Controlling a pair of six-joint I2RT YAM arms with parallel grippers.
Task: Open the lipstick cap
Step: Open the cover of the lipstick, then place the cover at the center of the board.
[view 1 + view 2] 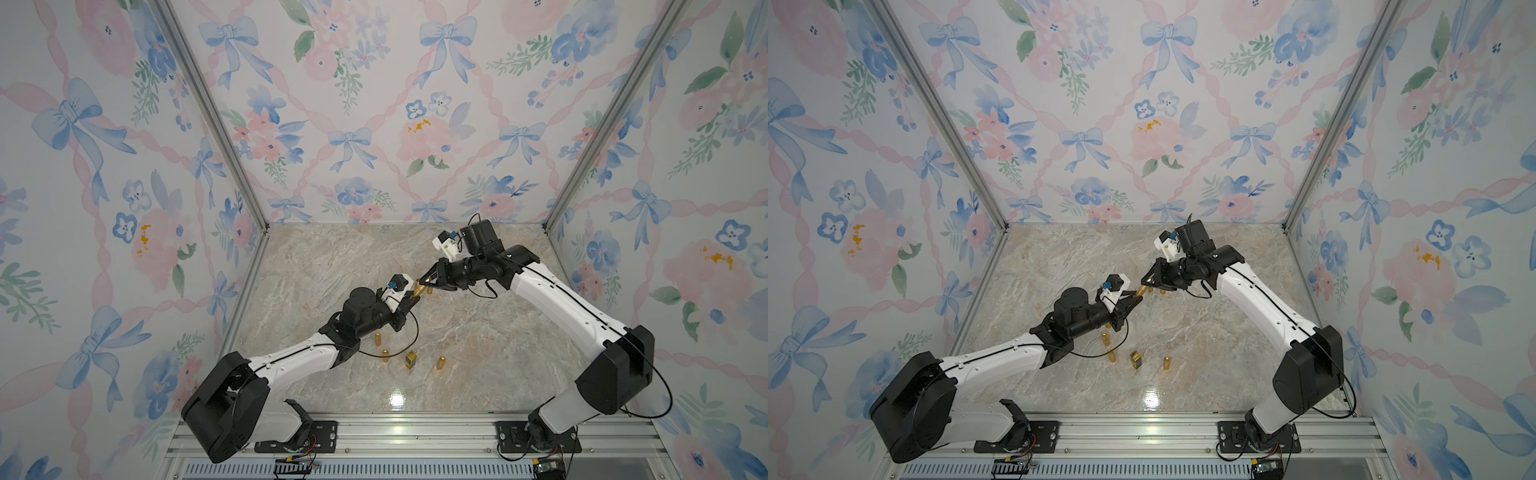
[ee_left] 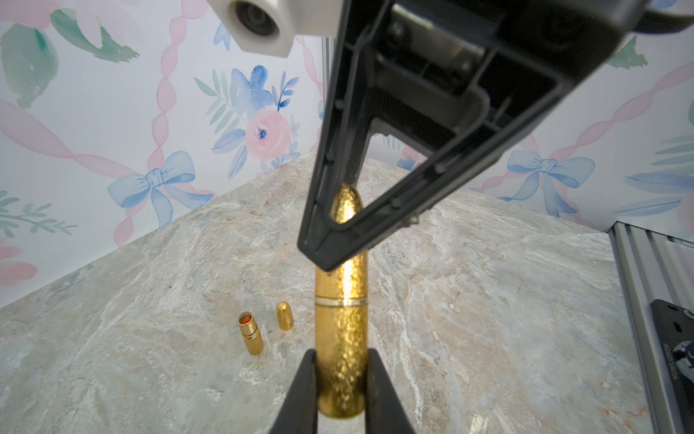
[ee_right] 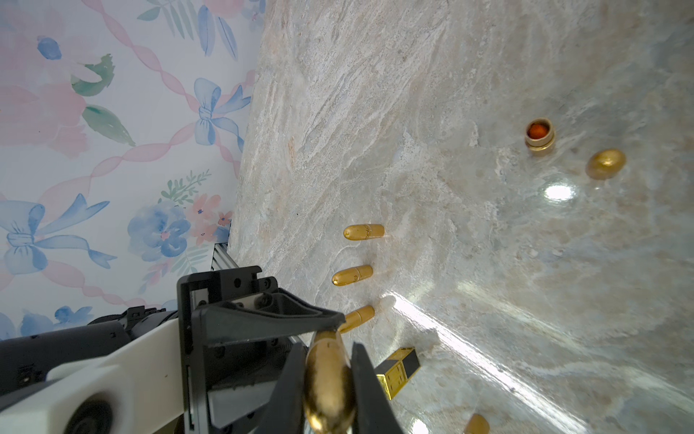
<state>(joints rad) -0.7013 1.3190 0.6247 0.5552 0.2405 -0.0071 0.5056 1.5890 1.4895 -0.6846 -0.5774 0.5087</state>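
Note:
A gold bullet-shaped lipstick (image 2: 341,338) hangs in the air between my two grippers, above the middle of the marble table; in both top views it is a small gold piece (image 1: 418,289) (image 1: 1140,291). My left gripper (image 2: 341,357) is shut on its lower body. My right gripper (image 3: 328,360) is shut on the rounded cap (image 3: 328,383). The seam ring between cap (image 2: 347,278) and body shows no gap in the left wrist view. In the top views the two grippers (image 1: 411,297) (image 1: 426,282) meet tip to tip.
An uncapped gold lipstick (image 2: 249,332) with its orange stick showing stands beside a loose gold cap (image 2: 284,315). Nearer the front stand four gold bullet lipsticks (image 1: 378,338) (image 1: 385,356) (image 1: 440,363) and a square gold-and-black one (image 1: 410,360). Floral walls enclose the table (image 1: 478,332).

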